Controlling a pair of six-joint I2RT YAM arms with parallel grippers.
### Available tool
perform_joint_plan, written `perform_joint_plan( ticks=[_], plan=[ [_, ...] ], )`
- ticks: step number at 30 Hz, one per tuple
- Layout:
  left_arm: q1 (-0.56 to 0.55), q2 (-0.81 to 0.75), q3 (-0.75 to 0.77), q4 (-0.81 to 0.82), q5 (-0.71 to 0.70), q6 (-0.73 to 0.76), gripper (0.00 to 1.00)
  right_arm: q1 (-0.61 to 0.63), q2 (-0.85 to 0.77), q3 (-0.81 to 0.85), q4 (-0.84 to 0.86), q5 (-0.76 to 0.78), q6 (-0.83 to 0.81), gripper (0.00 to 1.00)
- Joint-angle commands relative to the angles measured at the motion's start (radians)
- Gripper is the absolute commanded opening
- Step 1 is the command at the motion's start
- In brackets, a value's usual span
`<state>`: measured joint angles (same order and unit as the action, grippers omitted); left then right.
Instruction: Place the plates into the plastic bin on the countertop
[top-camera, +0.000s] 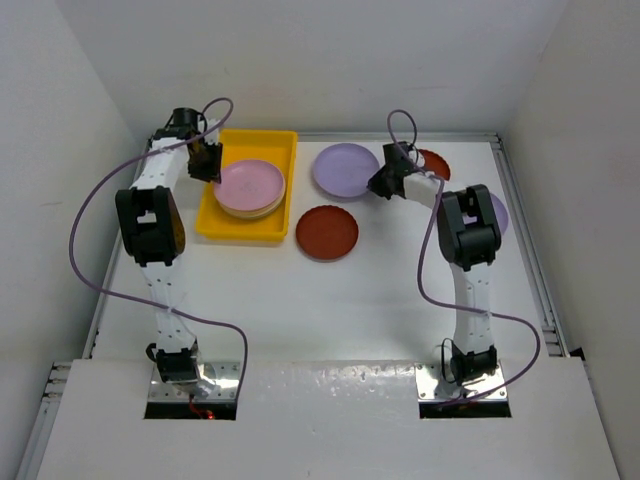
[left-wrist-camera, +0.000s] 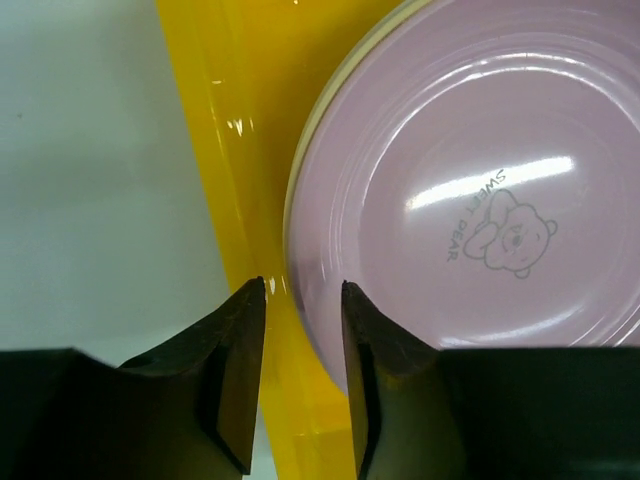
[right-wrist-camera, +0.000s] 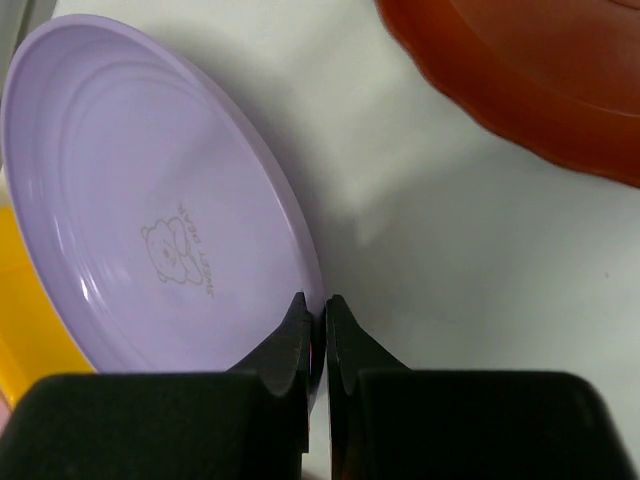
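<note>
The yellow bin (top-camera: 222, 222) holds a pink plate (top-camera: 250, 184) stacked on a cream plate (left-wrist-camera: 298, 180). My left gripper (top-camera: 207, 160) is open at the bin's left side. In the left wrist view the gripper (left-wrist-camera: 303, 290) has the bin's wall (left-wrist-camera: 235, 150) and the edge of the pink plate (left-wrist-camera: 470, 180) between its jaws. My right gripper (top-camera: 383, 183) is shut on the right rim of a lilac plate (top-camera: 343, 168). In the right wrist view the gripper (right-wrist-camera: 315, 305) pinches the lilac plate (right-wrist-camera: 150, 200), which is tilted over its shadow.
A dark red-brown plate (top-camera: 327, 232) lies on the white countertop (top-camera: 300, 300) right of the bin. Another red-brown plate (top-camera: 435, 163) lies behind the right gripper and shows in the right wrist view (right-wrist-camera: 540, 70). A second lilac plate (top-camera: 499, 214) is partly hidden behind the right arm.
</note>
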<state>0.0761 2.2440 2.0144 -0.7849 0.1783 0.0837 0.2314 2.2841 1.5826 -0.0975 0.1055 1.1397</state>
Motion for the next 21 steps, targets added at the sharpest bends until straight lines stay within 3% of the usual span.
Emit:
perform_joint_plan(
  ticks=[1, 3, 7, 11, 14, 18, 21],
  plan=[
    [-0.010, -0.052, 0.067, -0.005, -0.025, 0.013, 0.39, 0.009, -0.177, -0.024, 0.139, -0.032, -0.099, 0.00],
    [-0.010, -0.076, 0.098, -0.005, -0.013, 0.024, 0.48, 0.016, -0.213, -0.041, 0.151, -0.038, -0.132, 0.00],
    [-0.033, -0.159, 0.110, 0.021, 0.178, 0.045, 0.60, 0.046, -0.331, -0.076, 0.122, -0.036, -0.303, 0.00],
    [-0.116, -0.250, 0.077, 0.021, 0.331, 0.094, 0.75, 0.129, -0.377, -0.029, -0.034, -0.030, -0.533, 0.00],
    [-0.208, -0.280, 0.049, 0.021, 0.340, 0.131, 0.79, 0.176, -0.370, 0.014, -0.095, -0.055, -0.581, 0.00],
    [-0.233, -0.281, 0.046, 0.021, 0.372, 0.104, 0.79, 0.227, -0.370, 0.060, -0.125, -0.079, -0.641, 0.00],
    [-0.252, -0.262, 0.037, 0.021, 0.266, 0.091, 0.77, 0.238, -0.393, 0.053, -0.093, -0.101, -0.638, 0.00]
  ],
)
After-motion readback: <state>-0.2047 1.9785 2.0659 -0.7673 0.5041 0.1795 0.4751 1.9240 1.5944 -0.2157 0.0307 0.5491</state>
